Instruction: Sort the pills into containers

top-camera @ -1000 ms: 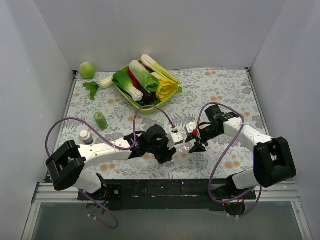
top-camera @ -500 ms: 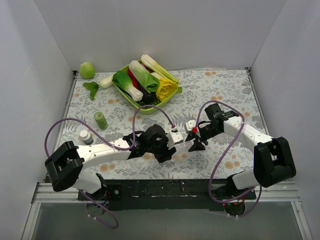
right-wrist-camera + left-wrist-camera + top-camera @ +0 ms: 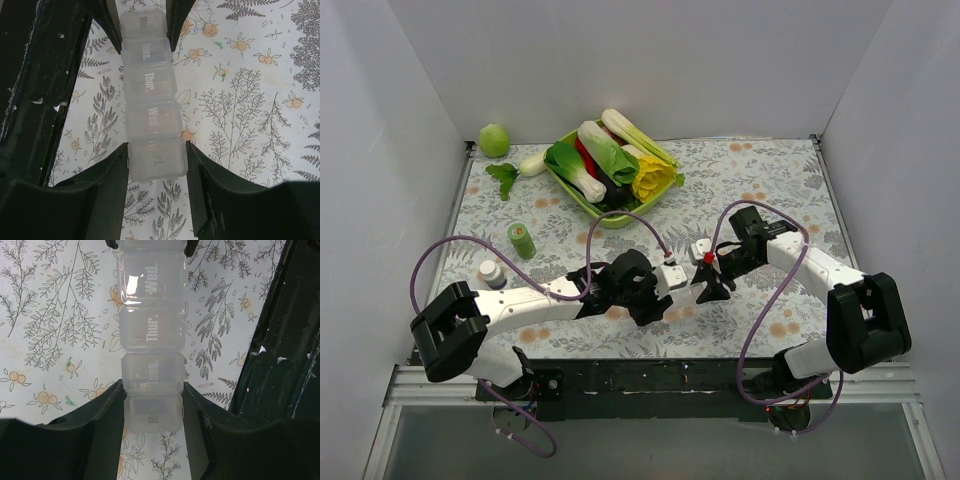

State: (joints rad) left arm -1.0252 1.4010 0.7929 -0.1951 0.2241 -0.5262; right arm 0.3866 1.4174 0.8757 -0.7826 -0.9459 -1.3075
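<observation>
Pill organiser [image 3: 152, 335] — Tues., Thur., Wed.

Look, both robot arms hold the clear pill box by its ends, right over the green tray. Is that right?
Not quite. The left fingers and right fingers do hold the pill box by its ends, but over the flowered table near the arms, not over the green tray, which sits farther back. The top view shows it.
</observation>
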